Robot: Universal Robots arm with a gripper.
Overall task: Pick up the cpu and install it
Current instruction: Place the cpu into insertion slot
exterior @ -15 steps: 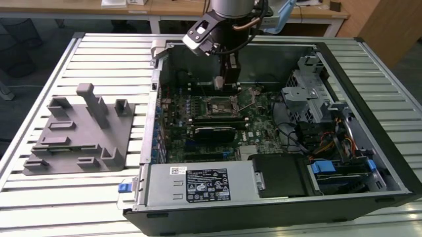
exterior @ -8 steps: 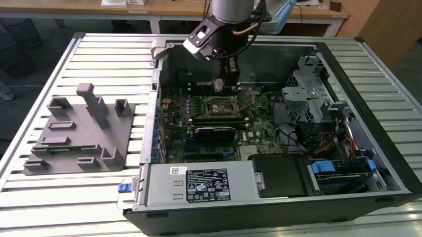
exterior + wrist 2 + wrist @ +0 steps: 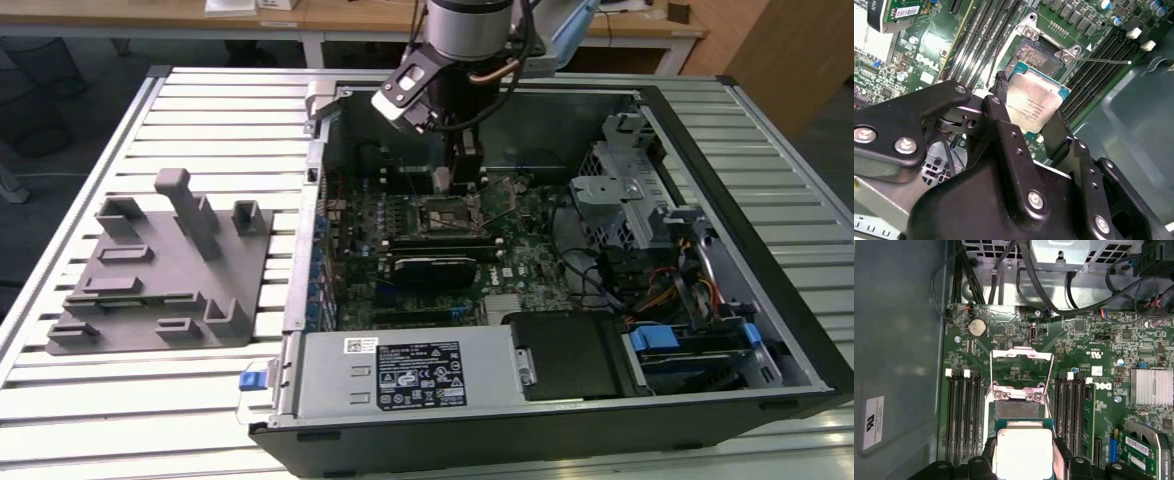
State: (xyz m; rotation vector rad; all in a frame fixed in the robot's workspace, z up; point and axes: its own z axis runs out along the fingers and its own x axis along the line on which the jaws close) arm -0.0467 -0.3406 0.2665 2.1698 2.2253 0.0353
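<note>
The cpu (image 3: 1035, 101) is a flat square chip with a shiny silver top, and it also appears in the first wrist view (image 3: 1021, 454). My gripper (image 3: 1029, 114) is shut on it, with one black finger (image 3: 1000, 92) on each of two opposite edges. It hangs tilted just above the open motherboard socket (image 3: 1016, 410), whose metal load plate (image 3: 1021, 356) is swung up. In the exterior view the gripper (image 3: 461, 172) reaches down into the open computer case, over the socket (image 3: 454, 212).
Memory slots (image 3: 963, 415) flank the socket on both sides. A grey fixture plate with blocks (image 3: 160, 270) lies on the slatted table at the exterior view's left. Inside the case (image 3: 747, 230) are a power supply (image 3: 400, 372), a drive cage (image 3: 627, 195) and cables.
</note>
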